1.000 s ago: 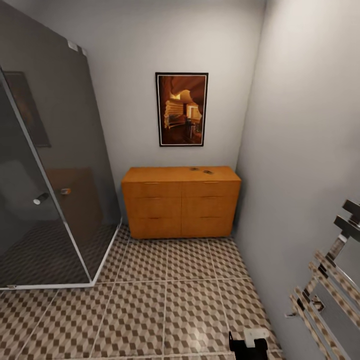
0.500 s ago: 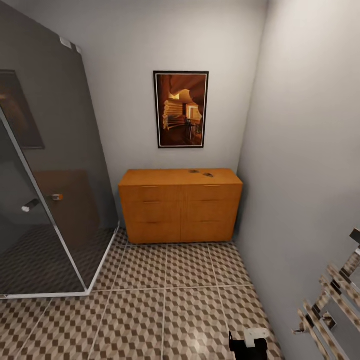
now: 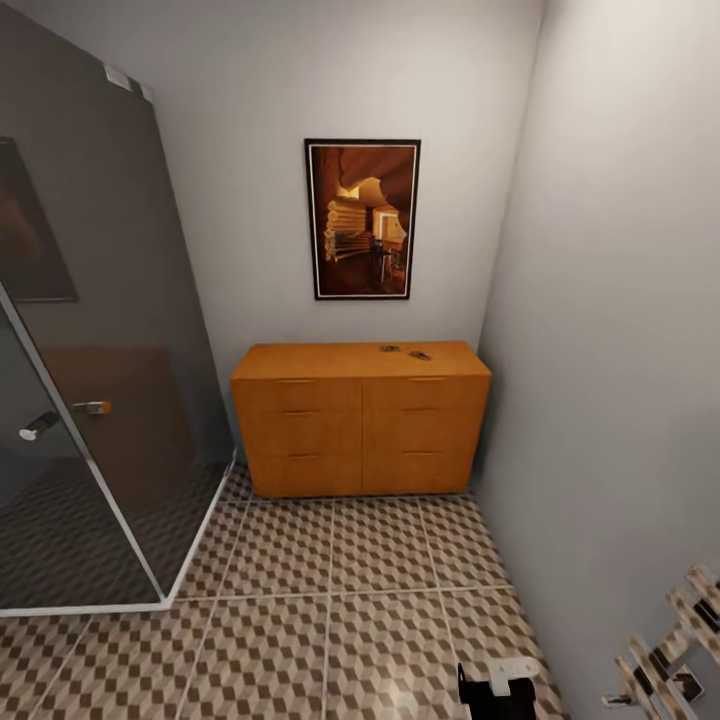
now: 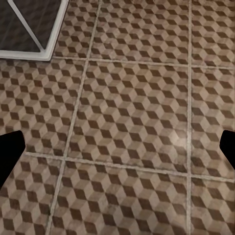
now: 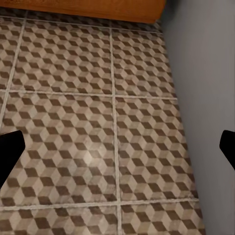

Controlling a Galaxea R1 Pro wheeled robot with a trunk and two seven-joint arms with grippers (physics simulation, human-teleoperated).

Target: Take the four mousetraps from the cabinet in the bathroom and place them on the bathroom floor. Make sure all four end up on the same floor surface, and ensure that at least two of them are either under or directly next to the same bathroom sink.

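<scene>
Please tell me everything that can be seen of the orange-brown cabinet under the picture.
The cabinet is a wide, low chest of orange-brown wood with a smooth flat top. Its front shows two columns of closed drawers with thin slot handles. It stands upright on the patterned tile floor, its back to the wall and its right end near the side wall. Two small dark objects, too small to identify, lie on its top.

Black block [image 3: 497, 697] topped by a small white plate; flat black fingertips [image 4: 10, 154] at wrist-view edges.
</scene>
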